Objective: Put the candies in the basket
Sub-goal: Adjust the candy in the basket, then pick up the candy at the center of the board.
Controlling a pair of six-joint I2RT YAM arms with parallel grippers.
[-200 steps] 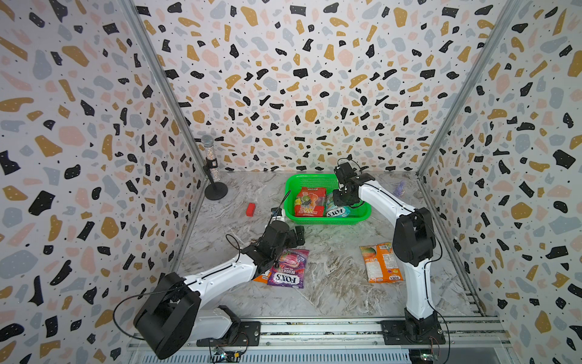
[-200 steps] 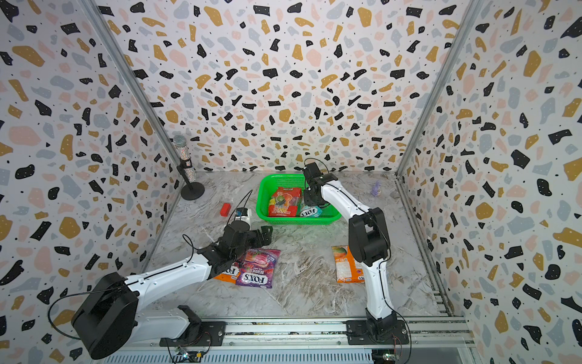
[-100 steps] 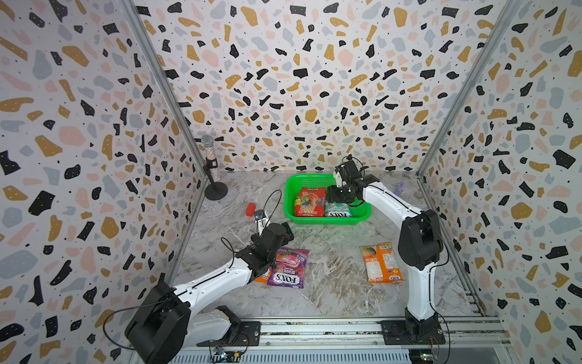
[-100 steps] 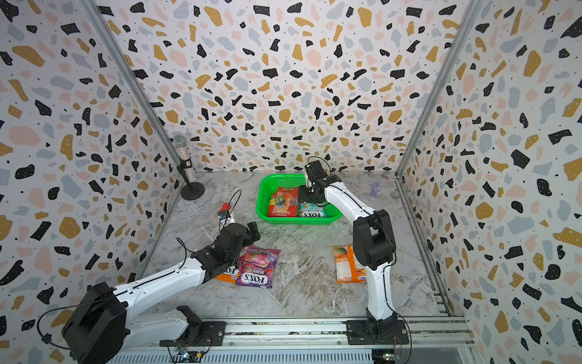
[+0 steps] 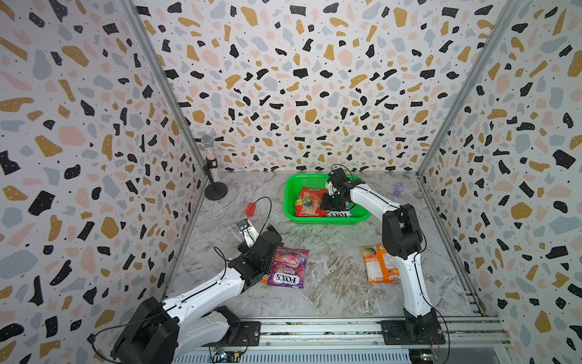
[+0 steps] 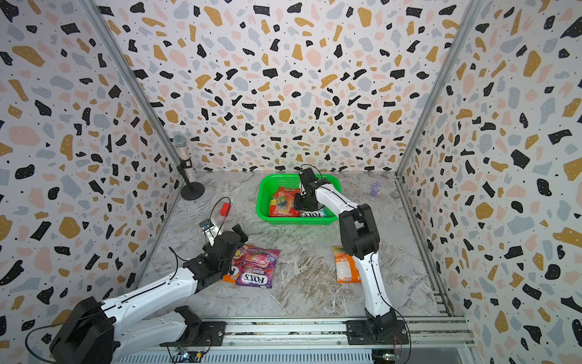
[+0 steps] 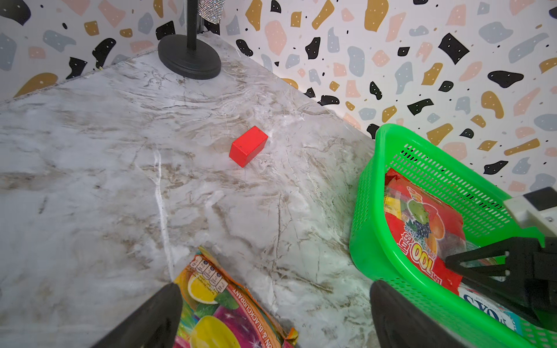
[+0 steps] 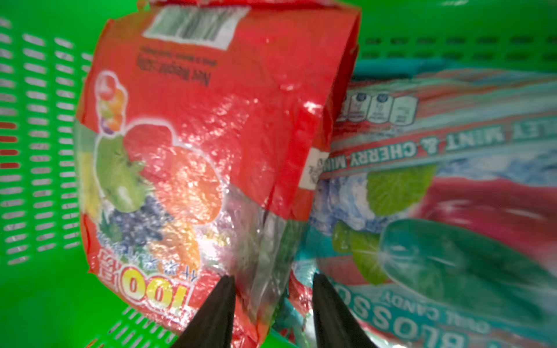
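Note:
The green basket (image 5: 288, 198) (image 6: 260, 198) stands at the back with a red candy bag (image 5: 307, 201) (image 8: 196, 135) and a teal one (image 5: 340, 214) (image 8: 452, 241) inside. My right gripper (image 5: 331, 206) (image 8: 274, 301) is down in the basket, open, its fingers apart on either side of the red bag's raised edge. On the marble lie a purple bag (image 5: 288, 268), an orange bag (image 7: 217, 307) partly under my left arm, and another orange bag (image 5: 378, 264) at the right. My left gripper (image 5: 264, 241) (image 7: 275, 319) hangs wide open over the near orange bag's corner.
A small red block (image 5: 251, 208) (image 7: 248, 146) lies left of the basket. In the back left corner stands a microphone on a black stand (image 5: 214, 176). A small purple object (image 5: 400, 188) sits at the back right. Patterned walls close three sides.
My left arm has drawn back from beside the basket toward the front left, over the orange bag. My right gripper has shifted left inside the basket, to the red bag's edge.

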